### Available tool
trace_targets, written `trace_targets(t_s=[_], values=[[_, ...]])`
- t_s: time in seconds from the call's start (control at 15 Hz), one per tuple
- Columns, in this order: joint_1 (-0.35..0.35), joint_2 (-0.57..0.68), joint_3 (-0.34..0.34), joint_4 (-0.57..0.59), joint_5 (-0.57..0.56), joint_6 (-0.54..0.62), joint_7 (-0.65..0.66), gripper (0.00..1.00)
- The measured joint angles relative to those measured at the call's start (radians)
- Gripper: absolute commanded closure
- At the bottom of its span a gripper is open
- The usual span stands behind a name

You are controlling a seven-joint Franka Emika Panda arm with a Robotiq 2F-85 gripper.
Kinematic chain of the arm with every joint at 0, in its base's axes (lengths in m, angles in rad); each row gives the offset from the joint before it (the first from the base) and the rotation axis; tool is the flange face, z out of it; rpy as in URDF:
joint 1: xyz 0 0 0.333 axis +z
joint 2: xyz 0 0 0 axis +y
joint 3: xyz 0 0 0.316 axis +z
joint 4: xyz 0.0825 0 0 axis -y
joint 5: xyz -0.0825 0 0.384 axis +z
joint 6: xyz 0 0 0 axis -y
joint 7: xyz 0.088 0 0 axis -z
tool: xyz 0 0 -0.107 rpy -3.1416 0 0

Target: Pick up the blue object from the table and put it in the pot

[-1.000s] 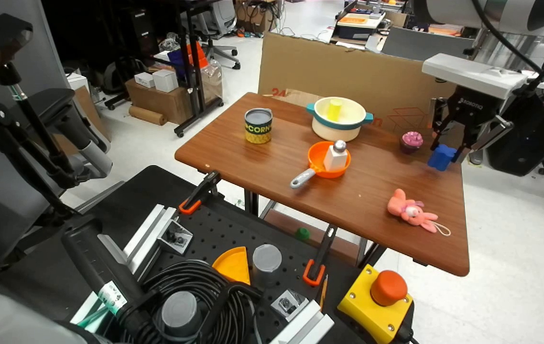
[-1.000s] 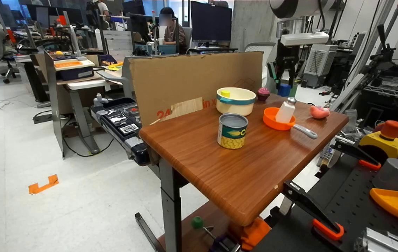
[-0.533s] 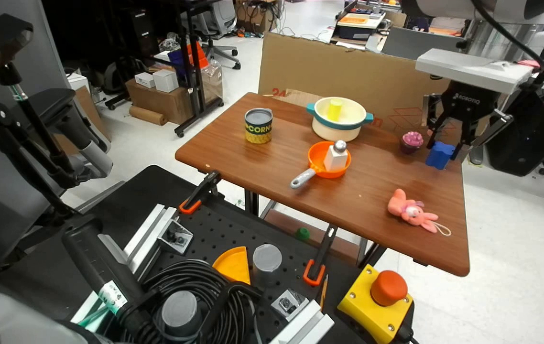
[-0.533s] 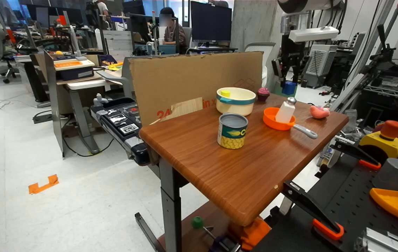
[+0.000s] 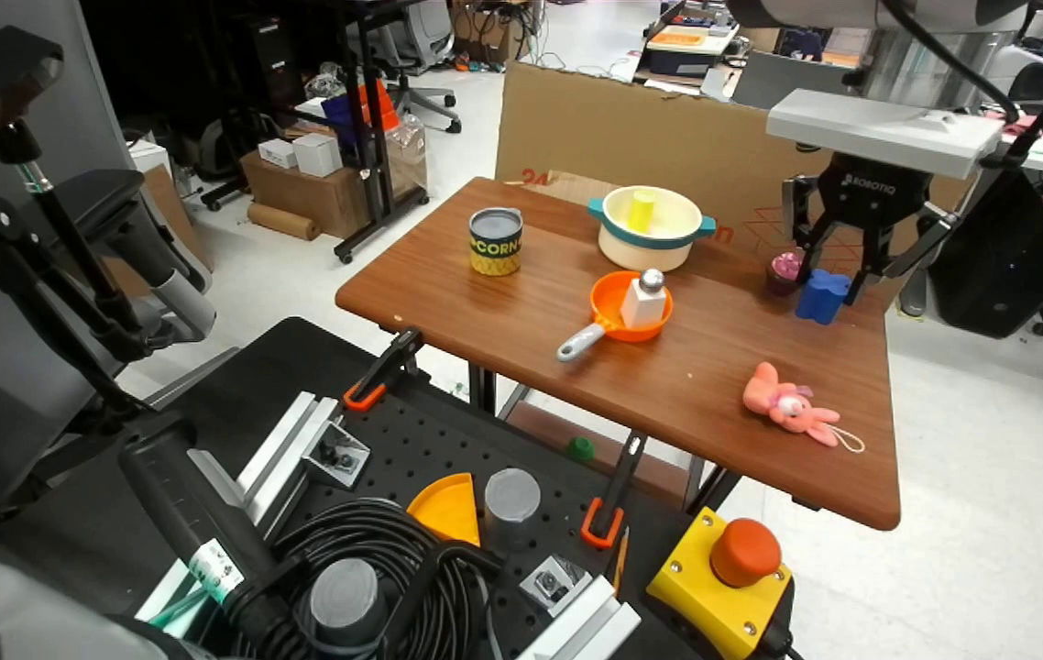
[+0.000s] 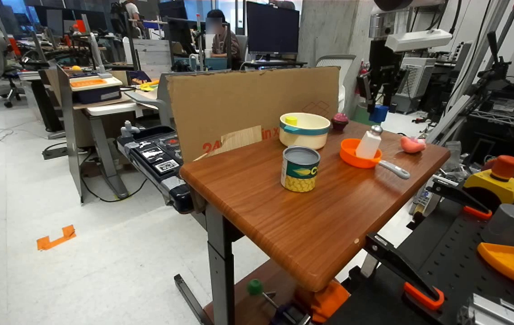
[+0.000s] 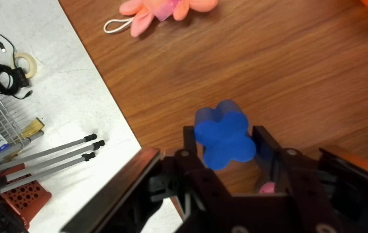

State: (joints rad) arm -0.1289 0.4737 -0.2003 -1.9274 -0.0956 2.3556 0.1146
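The blue object (image 5: pixel 822 295) is a small clover-shaped block. My gripper (image 5: pixel 829 284) is shut on it and holds it above the right part of the table. In the wrist view the blue object (image 7: pixel 225 139) sits between the two fingertips of the gripper (image 7: pixel 223 134). It also shows under the gripper (image 6: pixel 378 107) as a blue block (image 6: pixel 379 114) in an exterior view. The pot (image 5: pixel 636 255) is cream with a teal band and handles, and a yellow cylinder (image 5: pixel 641 211) stands inside it. The pot (image 6: pixel 302 141) is out of the wrist view.
A pink-topped cupcake (image 5: pixel 784 273) stands close beside the held block. An orange pan (image 5: pixel 609 298) holds a white shaker (image 5: pixel 642 304). A corn can (image 5: pixel 495 243) and a pink plush toy (image 5: pixel 792 408) are on the table. A cardboard panel (image 5: pixel 668 128) stands behind the pot.
My gripper has moved with the blue object in its grasp, leftward toward the cupcake in an exterior view and slightly rightward in an exterior view from another side. The other things have not moved.
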Motion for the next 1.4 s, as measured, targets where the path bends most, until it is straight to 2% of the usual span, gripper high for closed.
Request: trace_targets(t_s=[0.6, 1.0, 1.4], values=[[0.029, -0.101, 0.016, -0.151, -0.039, 0.065, -0.036, 0.78], [0.031, -0.137, 0.027, -0.177, -0.036, 0.068, -0.049, 0.78], [0.02, -0.154, 0.051, -0.177, -0.001, 0.068, -0.121, 0.78]])
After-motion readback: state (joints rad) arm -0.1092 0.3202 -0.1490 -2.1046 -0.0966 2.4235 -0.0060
